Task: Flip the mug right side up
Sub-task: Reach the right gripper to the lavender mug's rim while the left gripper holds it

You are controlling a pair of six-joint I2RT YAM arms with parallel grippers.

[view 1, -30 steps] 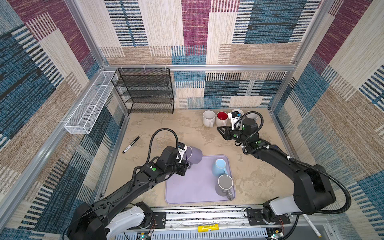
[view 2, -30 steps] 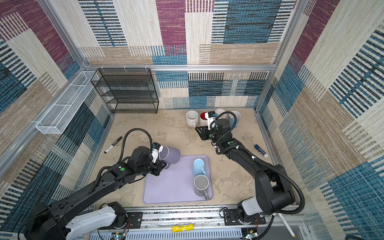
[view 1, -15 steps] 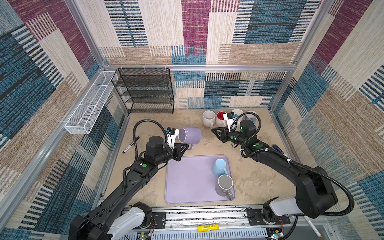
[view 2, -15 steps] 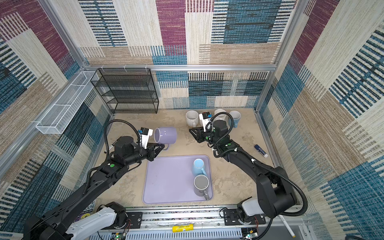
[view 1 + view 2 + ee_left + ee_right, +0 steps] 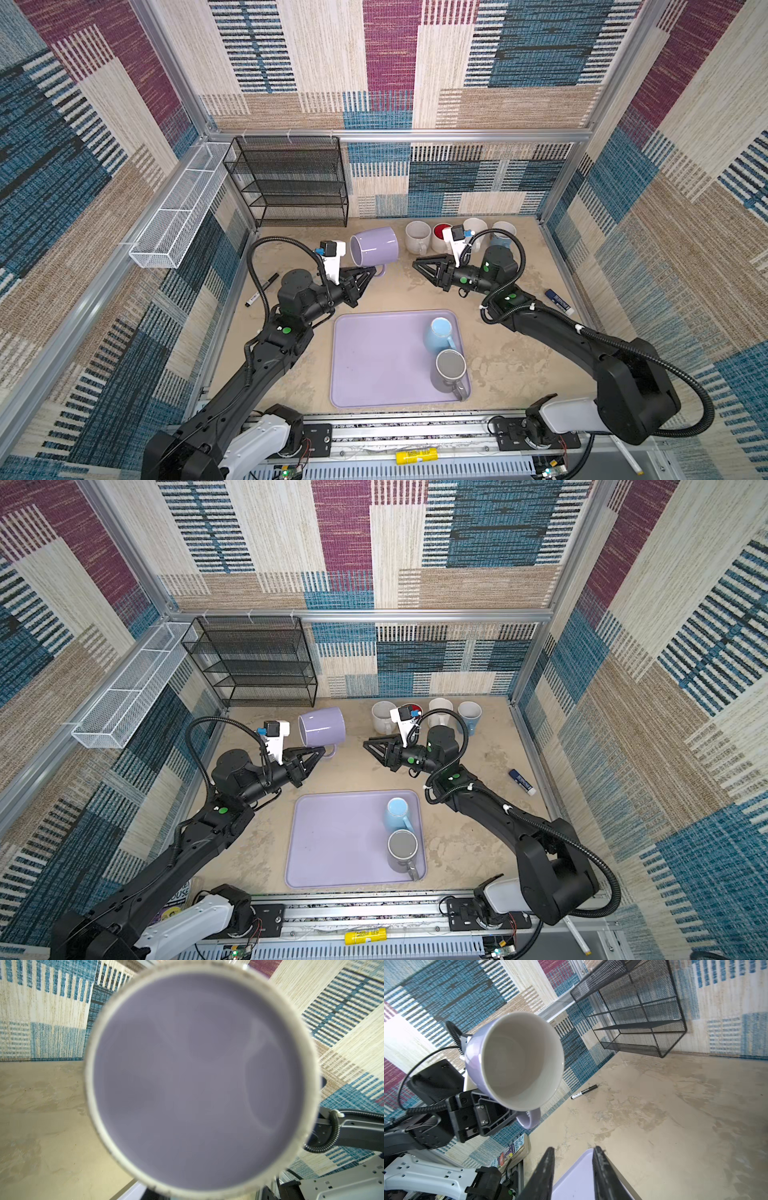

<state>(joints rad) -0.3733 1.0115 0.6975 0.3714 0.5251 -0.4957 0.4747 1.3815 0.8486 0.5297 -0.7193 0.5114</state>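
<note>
Gripping the mug (image 5: 374, 251) by its handle (image 5: 529, 1120) with the left gripper (image 5: 371, 272), clamped tight, leaving the body free for turning. Hanging clear of the table (image 5: 519, 365), on its side, mouth facing the right gripper (image 5: 417, 264). Pointing that gripper at the mug from nearby, jaws slightly apart and empty, likely lining up for a handover. Standing it upright: not yet done.

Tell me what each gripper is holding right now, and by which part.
The left gripper holds the purple mug by its handle, with the mug on its side in the air. The right gripper holds nothing; its jaws stand apart.
</note>
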